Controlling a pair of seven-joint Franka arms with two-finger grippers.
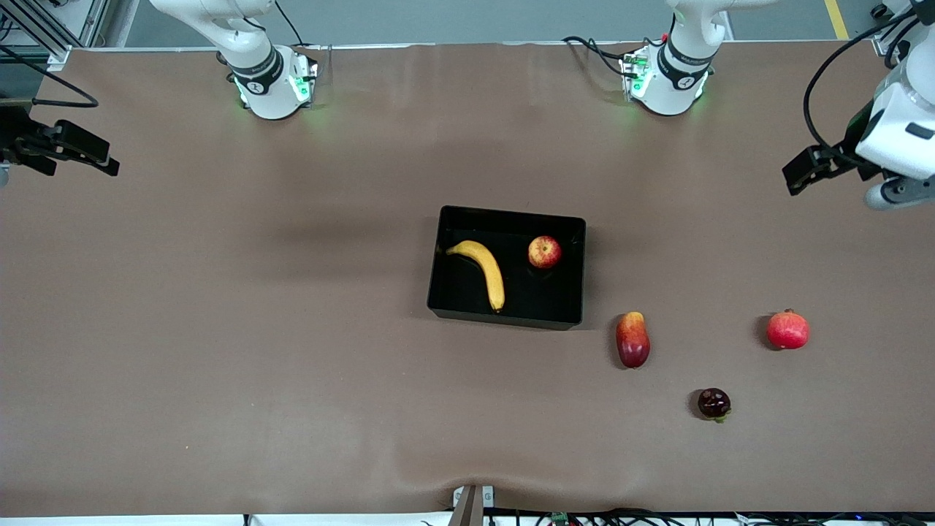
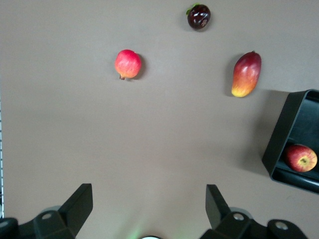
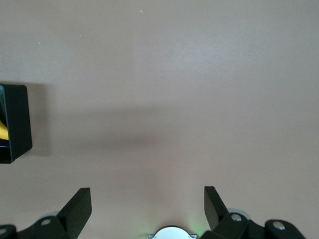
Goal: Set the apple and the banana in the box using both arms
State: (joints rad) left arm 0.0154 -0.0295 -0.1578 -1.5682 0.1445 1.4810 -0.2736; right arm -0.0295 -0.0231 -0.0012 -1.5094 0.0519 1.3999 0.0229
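Already the apple (image 1: 544,252) and the banana (image 1: 482,272) lie inside the box (image 1: 505,319), the black tray near the middle of the desk (image 1: 219,351), so judged from how things lie the placing looks done and nothing in the tray calls for another grasp. The banana lies toward the right arm's end of the box, its long axis running from the wall nearest the robots' bases down toward the front camera, with its stem end up by that wall; the apple sits apart from it toward the left arm's end, not touching it. The left tool (image 1: 803,172) hangs over bare desk at the left arm's end, well apart from the box, its fingers (image 2: 79,201) spread wide with nothing between them; in its wrist view the box corner and the apple show off to one side. The right tool (image 1: 80,150) hangs over bare desk at the right arm's end, likewise well apart, fingers (image 3: 79,204) spread and empty, with only a corner of the box in its wrist view. Outside the box, toward the left arm's end, lie a mango (image 1: 632,340), a pomegranate (image 1: 787,329) and a dark mangosteen (image 1: 714,403); none belongs in the box. Were either fruit to need shifting, the apple lies on the left arm's side and the banana on the right arm's.
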